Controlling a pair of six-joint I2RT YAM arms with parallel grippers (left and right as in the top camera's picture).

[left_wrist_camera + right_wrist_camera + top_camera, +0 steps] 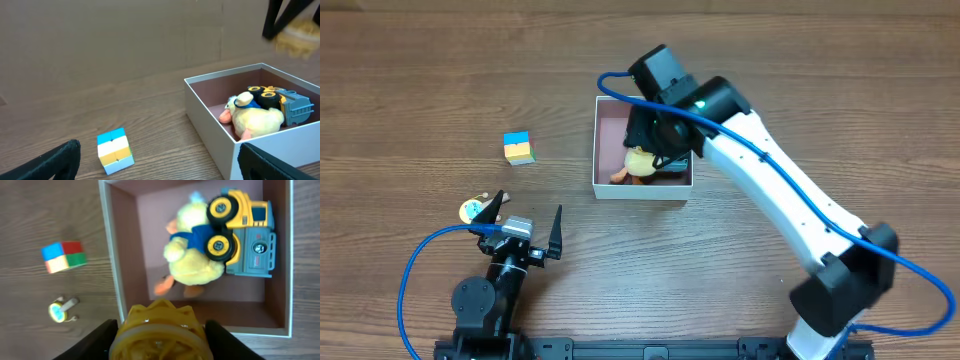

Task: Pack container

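Directly beneath the right claw [159,347], clenched on one yellow ridged toy [157,320], sits the one container [111,255], holding one duck [192,262] and one truck [250,240]. Released here, the toy may strike the near wall and tumble out. Near the left claw [530,206], spread empty: one cube [519,148] and one trinket [472,210] on the desk [420,80].

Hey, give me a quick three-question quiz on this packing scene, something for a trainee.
1. True or false: the plush duck lies inside the container.
2. Which toy lies against the duck? A) toy truck B) ball C) book
3. Fill in: the right gripper holds a ____ round toy.
Key: 1 true; 2 A; 3 yellow.
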